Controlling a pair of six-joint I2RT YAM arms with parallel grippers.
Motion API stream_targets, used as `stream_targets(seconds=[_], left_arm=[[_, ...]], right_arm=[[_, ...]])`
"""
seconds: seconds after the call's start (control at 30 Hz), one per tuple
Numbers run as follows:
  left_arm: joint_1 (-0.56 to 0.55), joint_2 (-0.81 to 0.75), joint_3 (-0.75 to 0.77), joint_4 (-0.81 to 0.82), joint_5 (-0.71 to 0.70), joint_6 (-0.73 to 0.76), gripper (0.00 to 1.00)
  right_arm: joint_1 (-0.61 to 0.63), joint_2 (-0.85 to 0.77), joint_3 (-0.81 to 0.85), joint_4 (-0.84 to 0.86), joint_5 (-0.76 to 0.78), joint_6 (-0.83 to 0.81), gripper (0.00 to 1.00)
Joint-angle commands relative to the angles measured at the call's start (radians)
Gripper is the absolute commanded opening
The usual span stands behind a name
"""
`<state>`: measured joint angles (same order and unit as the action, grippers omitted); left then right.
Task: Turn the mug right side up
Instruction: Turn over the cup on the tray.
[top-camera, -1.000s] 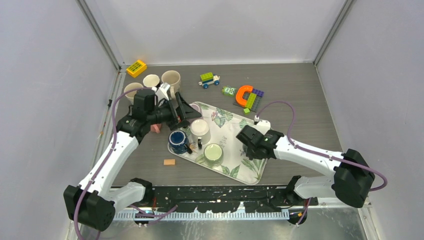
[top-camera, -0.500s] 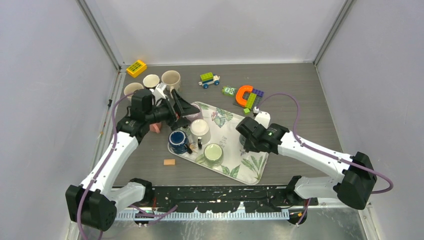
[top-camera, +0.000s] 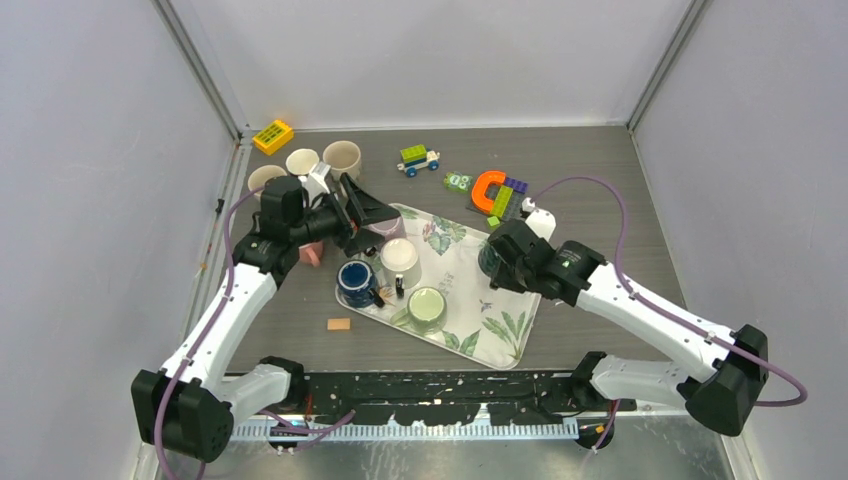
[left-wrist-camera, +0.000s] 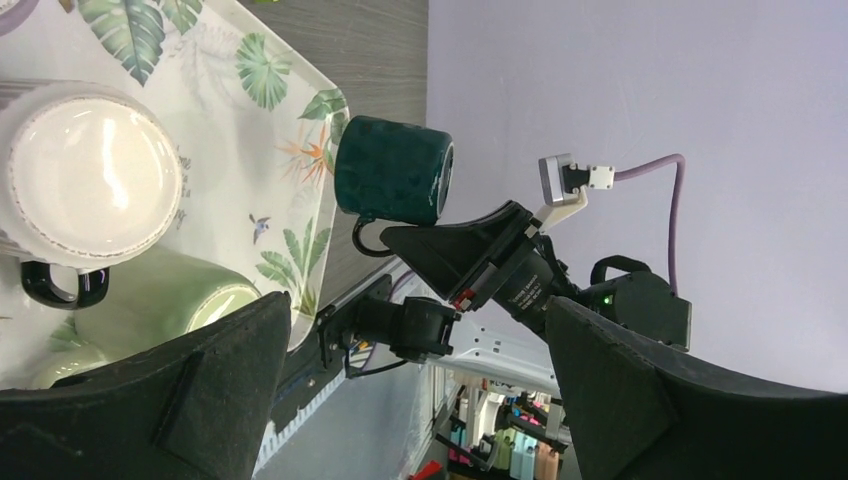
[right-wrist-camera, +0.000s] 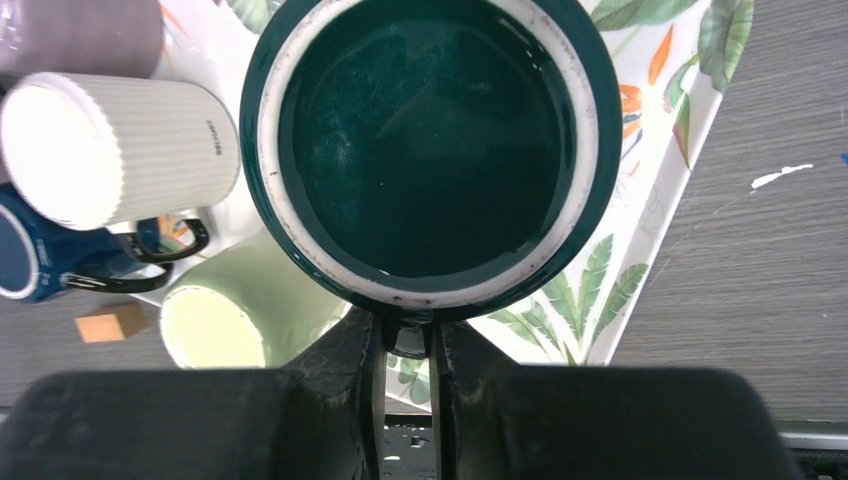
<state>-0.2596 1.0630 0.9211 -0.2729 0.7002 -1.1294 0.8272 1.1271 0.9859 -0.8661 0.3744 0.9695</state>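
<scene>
Teal-glazed mug (left-wrist-camera: 392, 170) hangs upside down over the tray's (top-camera: 470, 300) right edge, lifted off it. My right gripper (right-wrist-camera: 405, 335) pinches only its handle. My left gripper (top-camera: 368, 222) stands spread wide over the tray's far-left corner. My worry is that narrow pinch. As I rotate, the handle could pivot and the mug swing, slip and drop onto the tray rim or the green mug (right-wrist-camera: 240, 320).

The bench (top-camera: 590, 160), surfaced in dark grey wood grain, is enclosed on three sides by plain pale lavender walls (top-camera: 430, 60). The two far corners are marked by slim metal posts (top-camera: 200, 70). A scuffed black rail (top-camera: 440, 385) is fixed along the near edge. The whole space is lit evenly and softly.
</scene>
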Motion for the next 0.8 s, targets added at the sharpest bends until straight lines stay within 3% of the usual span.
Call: stream_targets(seconds=[0.0,0.77], left_arm=[[0.007,0.004,0.002,0.074,0.018,-0.029,1.00],[0.008,0.035,0.022,0.153,-0.003,-0.097,1.00]], right_arm=[[-0.013,-0.045,0.073,0.100,-0.008,-0.013,0.00],[-0.124,0.109,0.098,0.716,-0.523,0.166,0.00]])
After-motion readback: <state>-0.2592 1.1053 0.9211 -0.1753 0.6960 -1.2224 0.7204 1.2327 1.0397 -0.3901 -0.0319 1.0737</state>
